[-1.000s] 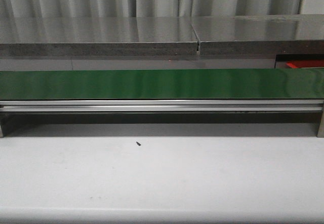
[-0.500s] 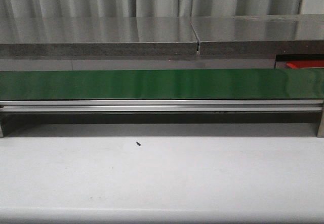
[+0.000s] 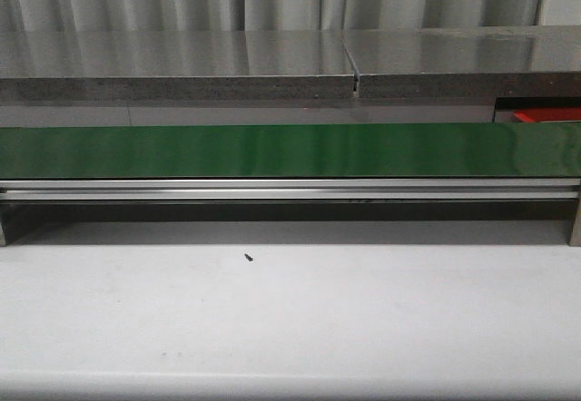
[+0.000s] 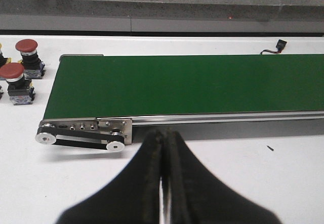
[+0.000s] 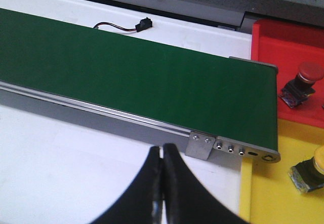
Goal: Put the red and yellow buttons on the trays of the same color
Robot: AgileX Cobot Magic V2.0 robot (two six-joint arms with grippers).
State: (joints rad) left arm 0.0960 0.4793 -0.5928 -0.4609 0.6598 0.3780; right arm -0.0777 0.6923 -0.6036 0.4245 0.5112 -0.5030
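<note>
Front view: a green conveyor belt runs across the whole width, carried on a silver rail, with nothing riding on it. In front of it lies the white table, bare but for a tiny dark speck. At the far right edge, behind the belt, a sliver of the red tray shows. Neither arm appears here.

Left wrist view: the left gripper hangs above the white table just before the belt's near rail, its two black fingers pressed together along a thin seam, holding nothing. Beyond the belt's end with the roller pulleys, two red buttons stand on the table, one farther back and one nearer, each on a dark base. A yellow edge just shows at the frame border beside them; what it belongs to I cannot tell. A small black connector lies on the table past the belt.

Right wrist view: the right gripper is also closed tight and empty, over the table near the belt's other end. A red button sits upright on the red tray. A yellow button, partly cut off, rests on the yellow tray, which lies next to the red one
</note>
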